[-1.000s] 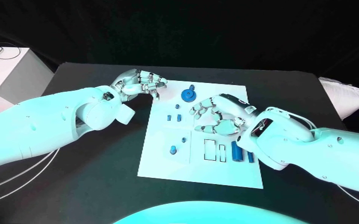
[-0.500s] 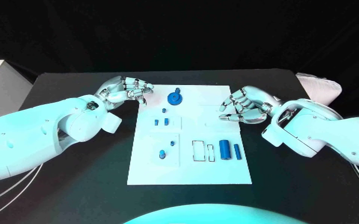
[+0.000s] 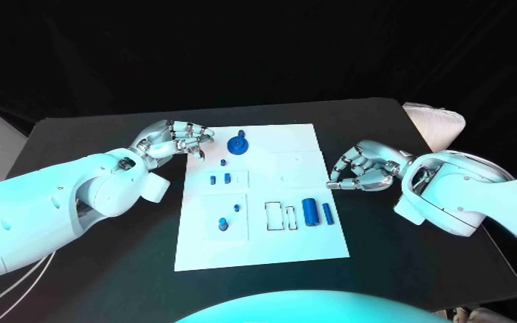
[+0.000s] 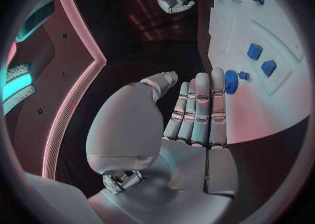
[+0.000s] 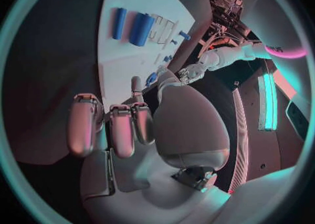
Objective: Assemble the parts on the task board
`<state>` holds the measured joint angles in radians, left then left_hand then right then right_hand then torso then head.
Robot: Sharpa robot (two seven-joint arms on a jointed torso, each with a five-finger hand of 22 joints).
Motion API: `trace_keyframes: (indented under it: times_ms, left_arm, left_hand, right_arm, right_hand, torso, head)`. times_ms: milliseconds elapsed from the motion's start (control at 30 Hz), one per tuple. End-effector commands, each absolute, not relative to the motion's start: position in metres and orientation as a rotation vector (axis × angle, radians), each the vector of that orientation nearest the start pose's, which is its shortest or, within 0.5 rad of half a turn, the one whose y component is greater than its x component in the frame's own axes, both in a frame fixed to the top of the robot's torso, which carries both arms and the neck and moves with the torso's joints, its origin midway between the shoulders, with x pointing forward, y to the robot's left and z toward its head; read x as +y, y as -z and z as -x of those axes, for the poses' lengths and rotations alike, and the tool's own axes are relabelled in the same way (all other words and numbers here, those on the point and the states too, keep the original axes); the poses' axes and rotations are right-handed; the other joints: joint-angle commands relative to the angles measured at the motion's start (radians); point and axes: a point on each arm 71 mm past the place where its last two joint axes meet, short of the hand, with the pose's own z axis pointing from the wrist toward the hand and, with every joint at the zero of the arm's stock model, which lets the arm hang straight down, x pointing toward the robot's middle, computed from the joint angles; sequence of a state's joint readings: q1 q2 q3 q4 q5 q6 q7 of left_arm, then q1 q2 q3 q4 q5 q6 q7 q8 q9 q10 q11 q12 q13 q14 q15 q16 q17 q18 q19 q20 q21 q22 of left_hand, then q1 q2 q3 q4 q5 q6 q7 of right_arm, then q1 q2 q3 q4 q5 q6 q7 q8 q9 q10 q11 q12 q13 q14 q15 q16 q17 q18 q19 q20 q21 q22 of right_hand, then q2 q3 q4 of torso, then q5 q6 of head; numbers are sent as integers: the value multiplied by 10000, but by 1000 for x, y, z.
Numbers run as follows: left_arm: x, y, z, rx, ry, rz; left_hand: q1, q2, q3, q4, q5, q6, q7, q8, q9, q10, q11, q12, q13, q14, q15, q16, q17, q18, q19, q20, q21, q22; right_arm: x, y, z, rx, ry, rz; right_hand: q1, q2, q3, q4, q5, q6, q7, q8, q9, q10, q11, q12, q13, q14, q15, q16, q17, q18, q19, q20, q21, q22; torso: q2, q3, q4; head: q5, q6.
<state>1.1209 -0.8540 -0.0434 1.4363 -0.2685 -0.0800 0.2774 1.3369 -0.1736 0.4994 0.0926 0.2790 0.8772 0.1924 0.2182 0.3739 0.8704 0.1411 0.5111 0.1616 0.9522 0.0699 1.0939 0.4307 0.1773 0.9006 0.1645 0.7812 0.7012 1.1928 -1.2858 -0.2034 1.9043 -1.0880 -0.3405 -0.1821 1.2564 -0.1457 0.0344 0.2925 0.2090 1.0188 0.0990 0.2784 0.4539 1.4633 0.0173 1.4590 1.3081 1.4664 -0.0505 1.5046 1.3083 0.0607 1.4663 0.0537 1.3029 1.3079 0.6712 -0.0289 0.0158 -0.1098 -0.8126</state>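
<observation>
I think I am working in a robotics lab or a demo booth. The black counter stands before a black backdrop that fills the upper half of the frame. In its centre lies a white task board with outlined slots.

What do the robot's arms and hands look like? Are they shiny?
Yes, a bit! Both arms are smooth, rounded white shells. The left arm and right arm each end in a silver metal hand: the left hand and right hand. The fingers are built from short silver segments with rounded tips, and the palm is pale and smooth.
</observation>
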Motion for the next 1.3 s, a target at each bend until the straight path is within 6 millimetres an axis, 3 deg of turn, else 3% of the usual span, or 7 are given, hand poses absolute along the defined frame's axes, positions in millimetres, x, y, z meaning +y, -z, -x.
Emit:
trace_keyframes:
  times_ms: [33, 267, 467, 767, 933, 1200, 1300]
  left_arm:
    - [222, 233, -479, 17347, 15167, 9315]
    - [220, 248, -476, 17461, 15109, 9669]
    - [218, 255, -474, 17545, 15105, 9815]
    - [218, 258, -473, 17569, 15078, 9892]
    - [219, 259, -472, 17574, 15080, 9902]
    - [220, 259, -472, 17580, 15077, 9922]
    - [221, 259, -471, 17586, 15065, 9936]
  left_hand:
    - [118, 5, 5, 39, 23, -73, 30, 59, 8, -74, -28, 42, -12, -35, -4, -54, -10, 61, 70, 2, -69, -15]
    - [130, 4, 6, 36, 25, -81, 31, 56, 7, -77, -28, 43, -14, -35, -6, -52, -10, 62, 74, 1, -73, -18]
    - [134, -1, 4, 35, 25, -89, 33, 52, 6, -81, -27, 43, -17, -36, -6, -52, -11, 62, 76, 1, -76, -20]
    - [136, -5, 1, 35, 24, -94, 34, 50, 5, -84, -26, 43, -18, -38, -5, -52, -11, 61, 76, 1, -78, -21]
    - [136, -5, 1, 35, 24, -94, 34, 50, 5, -84, -26, 43, -18, -38, -5, -52, -11, 61, 76, 1, -78, -21]
    - [136, -5, 1, 35, 24, -94, 34, 50, 5, -84, -26, 43, -18, -38, -5, -52, -11, 61, 76, 1, -78, -21]
    - [136, -5, 1, 35, 24, -94, 34, 50, 5, -84, -26, 43, -18, -38, -5, -52, -11, 61, 76, 1, -78, -21]
  right_arm:
    - [-298, 224, -370, 19674, -5463, -3014]
    - [-282, 244, -365, 19790, -5166, -2841]
    - [-268, 262, -362, 20185, -5034, -2735]
    - [-255, 284, -356, 20652, -4576, -2304]
    - [-249, 287, -356, 20614, -4410, -2136]
    - [-242, 289, -357, 20522, -4395, -2103]
    - [-238, 289, -358, 20474, -4511, -2132]
  right_hand:
    - [-83, -15, -53, 3, 33, -1, -56, 22, 6, 196, -25, 30, 1265, 775, -50, 32, 1286, -160, 622, -76, 42, 1795]
    - [-72, -13, -122, 2, 95, -9, -57, 30, 7, 190, -24, 22, 1267, 782, -48, 55, 1330, -167, 628, -75, 86, 1815]
    - [-61, -34, -243, -2, 175, 6, -63, 58, 14, 203, -27, 33, 1300, 791, -48, 85, 1389, -180, 638, -75, 161, 1848]
    - [-183, -45, -503, 22, 207, 13, -68, 101, 26, 189, -30, 5, 1303, 794, -48, 107, 1431, -184, 639, -74, 193, 1873]
    - [-363, -21, -720, 28, 224, 15, -75, 141, 38, 186, -33, -10, 1315, 798, -50, 123, 1467, -192, 643, -72, 241, 1900]
    - [-776, 18, -1061, 42, 216, 25, -91, 222, 67, 194, -47, -25, 1349, 805, -57, 145, 1514, -198, 646, -75, 283, 1933]
    - [-1116, 96, -1426, 43, 470, 38, -110, 298, 97, 211, -61, -25, 1386, 811, -68, 161, 1550, -208, 655, -81, 345, 1966]
  torso:
    - [-287, -5, -89]
    - [-616, -36, -148]
    - [-747, -71, -131]
    - [-797, -104, -121]
    - [-747, -86, -106]
    - [-713, -90, -97]
    - [-711, -97, -97]
  head:
    - [58, -40]
    - [136, -149]
    - [165, -257]
    - [147, -453]
    - [146, -460]
    - [140, -503]
    - [174, -524]
